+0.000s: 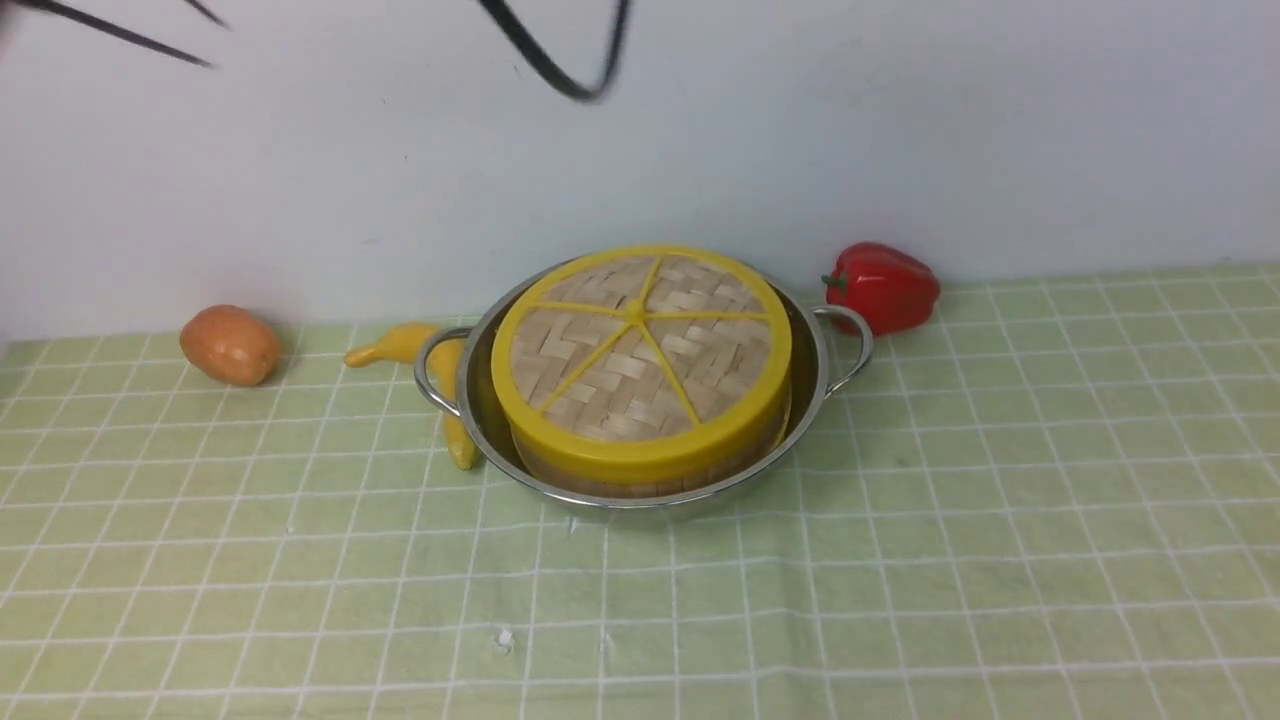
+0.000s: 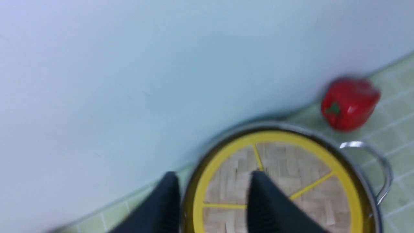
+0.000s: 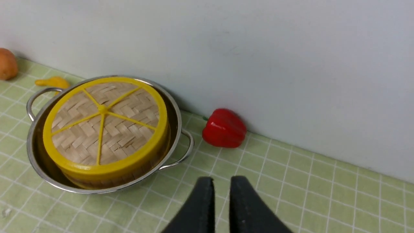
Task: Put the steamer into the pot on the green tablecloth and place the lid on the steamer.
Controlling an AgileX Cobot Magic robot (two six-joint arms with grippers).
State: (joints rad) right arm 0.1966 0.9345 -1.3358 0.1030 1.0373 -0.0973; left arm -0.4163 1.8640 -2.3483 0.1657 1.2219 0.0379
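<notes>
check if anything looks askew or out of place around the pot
The lid sits level and about centred in the pot. A yellow banana-like piece lies partly hidden behind the pot's left handle. Nothing looks spilled or damaged.

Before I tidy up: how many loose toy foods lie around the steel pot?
3: orange potato-like piece far left, yellow banana-like piece against the pot's left handle, red bell pepper behind its right handle. More may be hidden.

Yellow-rimmed tan woven lid [image 1: 640, 360], shiny silver pot [image 1: 810, 385], pale green white-gridded tablecloth [image 1: 1000, 560], red pepper [image 1: 882, 287]
</notes>
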